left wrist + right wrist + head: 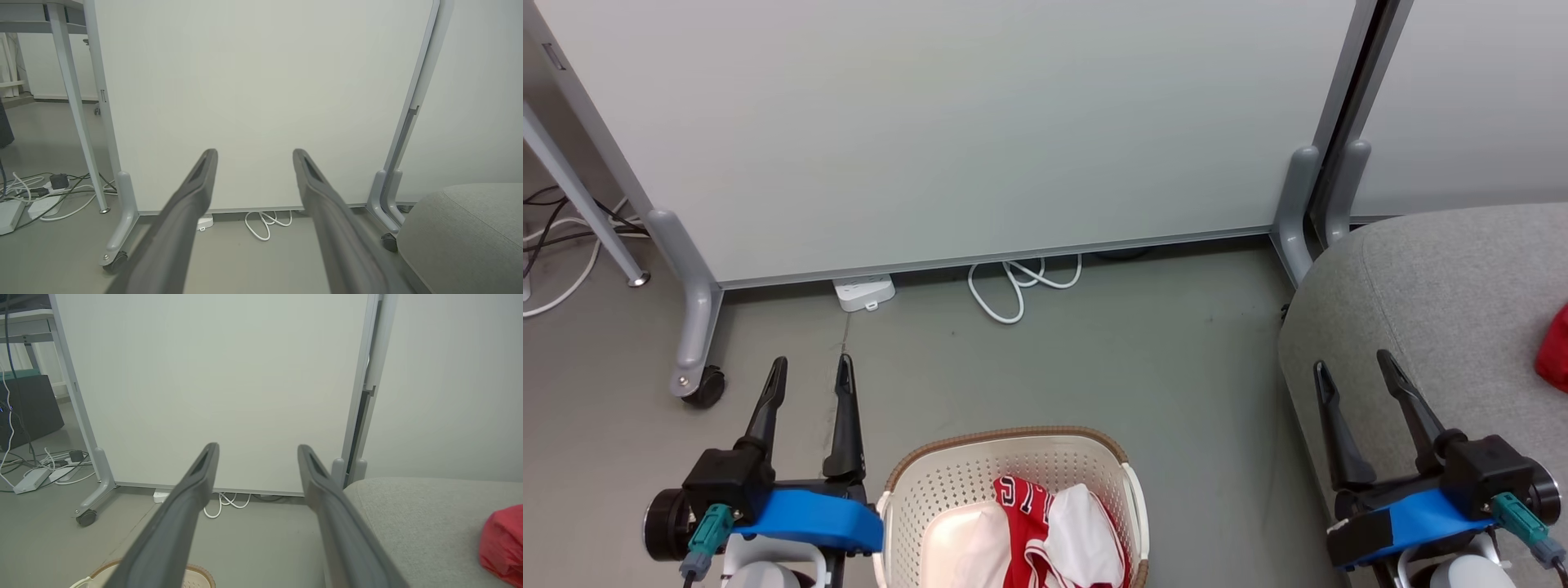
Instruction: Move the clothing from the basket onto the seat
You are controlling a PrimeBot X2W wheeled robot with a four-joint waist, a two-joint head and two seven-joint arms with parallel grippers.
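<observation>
The cream basket (956, 482) with a brown rim stands on the floor at the bottom middle of the head view; its rim (200, 571) peeks in at the bottom of the right wrist view. Inside lies red-and-white clothing (1045, 531) with lettering. A second red garment (1556, 347) rests on the grey seat (1437, 310) at the right edge, and shows as a red bundle (502, 543) on the seat (416, 522). My left gripper (813, 371) hovers open, left of the basket. My right gripper (1352, 367) is open over the seat's left edge. Both hold nothing.
A white partition panel (947, 131) on wheeled grey feet (698, 384) stands ahead. A power strip (863, 291) and coiled white cable (1021, 286) lie at its base. More cables (45, 196) and a table leg (580, 204) sit at the far left.
</observation>
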